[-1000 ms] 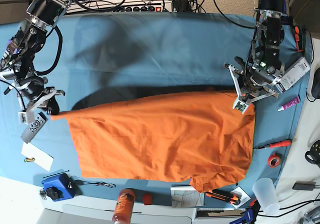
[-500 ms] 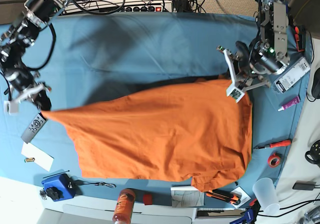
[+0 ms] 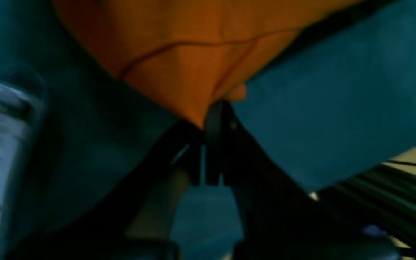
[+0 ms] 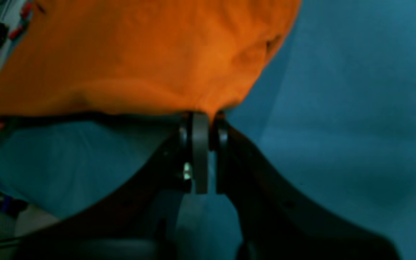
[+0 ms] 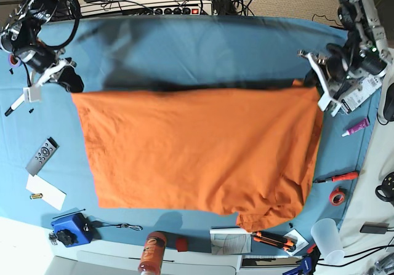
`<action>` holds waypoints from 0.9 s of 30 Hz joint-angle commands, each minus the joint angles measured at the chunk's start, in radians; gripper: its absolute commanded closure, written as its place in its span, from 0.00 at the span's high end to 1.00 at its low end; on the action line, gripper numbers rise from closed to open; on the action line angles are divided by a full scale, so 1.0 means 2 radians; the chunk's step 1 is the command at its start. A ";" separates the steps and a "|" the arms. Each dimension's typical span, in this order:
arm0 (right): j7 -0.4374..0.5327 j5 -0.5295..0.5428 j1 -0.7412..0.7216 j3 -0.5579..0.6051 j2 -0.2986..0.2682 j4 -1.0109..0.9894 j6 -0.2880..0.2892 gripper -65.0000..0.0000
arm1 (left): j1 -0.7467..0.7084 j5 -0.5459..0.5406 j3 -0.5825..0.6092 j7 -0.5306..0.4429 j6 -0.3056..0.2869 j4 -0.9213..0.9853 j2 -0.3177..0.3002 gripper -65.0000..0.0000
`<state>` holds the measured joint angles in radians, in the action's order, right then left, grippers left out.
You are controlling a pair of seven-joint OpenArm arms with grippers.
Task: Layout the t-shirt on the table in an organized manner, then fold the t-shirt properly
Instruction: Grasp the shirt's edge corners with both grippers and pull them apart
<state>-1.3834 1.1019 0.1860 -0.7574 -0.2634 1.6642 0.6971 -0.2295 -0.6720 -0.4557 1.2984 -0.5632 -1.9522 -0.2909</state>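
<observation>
Base view: the t-shirt [image 5: 197, 149] is spread wide across the tabletop [image 5: 203, 47], its far edge pulled into a nearly straight line between the two arms. A dark shadow band lies on the teal cloth just beyond that edge, so the far edge looks raised off the tabletop; the near part lies flat, with a rumpled lump at the near right corner.

Left gripper [image 5: 317, 84], on the right of the base view: holds the far right corner of the t-shirt. Left wrist view: fingers [image 3: 213, 119] pressed together with only a thin slit between them, a point of orange cloth pinched at their tips [image 3: 208, 112]. The cloth fans away from the fingers; a seam line crosses it. Picture dark and blurred.

Right gripper [image 5: 64, 78], on the left of the base view: holds the far left corner. Right wrist view: fingers [image 4: 199, 144] nearly closed, a fold of orange cloth clamped between the tips [image 4: 208, 115]. The t-shirt [image 4: 139, 54] spreads away from the fingers, teal tabletop [image 4: 356, 126] beside and below it.

Near the left tabletop edge, a grey remote control [image 5: 42, 155] lies apart from the t-shirt.
</observation>
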 commanded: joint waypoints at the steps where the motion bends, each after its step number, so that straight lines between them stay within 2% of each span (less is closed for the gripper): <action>1: 0.009 0.016 -0.006 -0.006 -0.006 0.009 0.000 0.00 | 0.001 -0.018 -0.010 -0.006 -0.004 -0.009 -0.006 0.00; 8: -0.006 0.035 0.000 -0.008 -0.006 0.029 0.000 0.00 | -0.031 -0.074 -0.029 0.002 -0.006 -0.009 -0.006 0.00; 15: -0.006 0.034 0.063 -0.008 -0.005 0.167 0.000 0.00 | -0.063 -0.076 -0.029 0.007 0.000 -0.010 -0.006 0.00; 20: -0.006 0.029 0.093 -0.008 -0.005 0.192 0.000 0.00 | -0.086 -0.076 -0.029 0.009 0.016 -0.024 -0.006 0.00; 27: -0.006 0.011 0.103 -0.039 0.033 0.192 0.000 0.00 | -0.125 -0.076 -0.039 0.013 0.014 -0.076 -0.006 0.00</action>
<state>-1.4158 1.1046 0.3908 -0.8265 -0.1810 2.0312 0.6971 -0.4774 -0.8059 -0.5266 1.3296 -0.5323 -2.0865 -0.2905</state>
